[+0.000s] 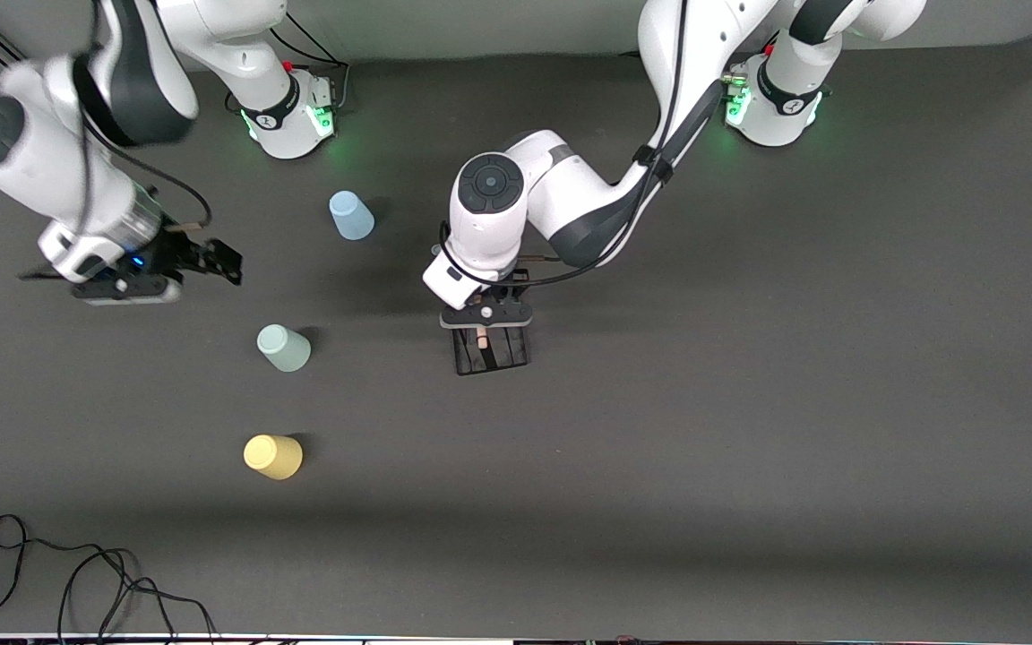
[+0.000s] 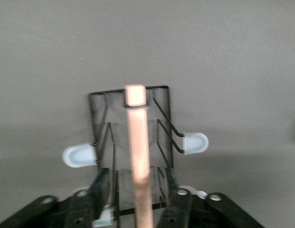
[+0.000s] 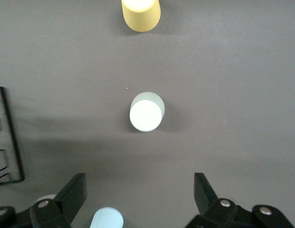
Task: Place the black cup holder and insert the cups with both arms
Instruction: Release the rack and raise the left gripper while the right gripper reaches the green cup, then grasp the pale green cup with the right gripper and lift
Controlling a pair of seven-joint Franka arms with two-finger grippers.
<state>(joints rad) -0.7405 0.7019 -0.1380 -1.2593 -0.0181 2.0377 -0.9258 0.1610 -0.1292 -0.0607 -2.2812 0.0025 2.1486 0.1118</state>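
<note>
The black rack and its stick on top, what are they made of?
The black cup holder looks like thin metal wire painted black. Its rod handle looks like pale bare wood. The peg tips look like smooth pale blue plastic, though that is a guess.

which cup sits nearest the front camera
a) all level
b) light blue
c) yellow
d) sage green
c: the yellow cup lies lowest in the front view, with the sage green cup above it and the light blue cup highest, closest to the arms' bases.

Left gripper (image 1: 486, 315) points down, jaws apart; right gripper (image 1: 211, 260) hovers, jaws spread.
</note>
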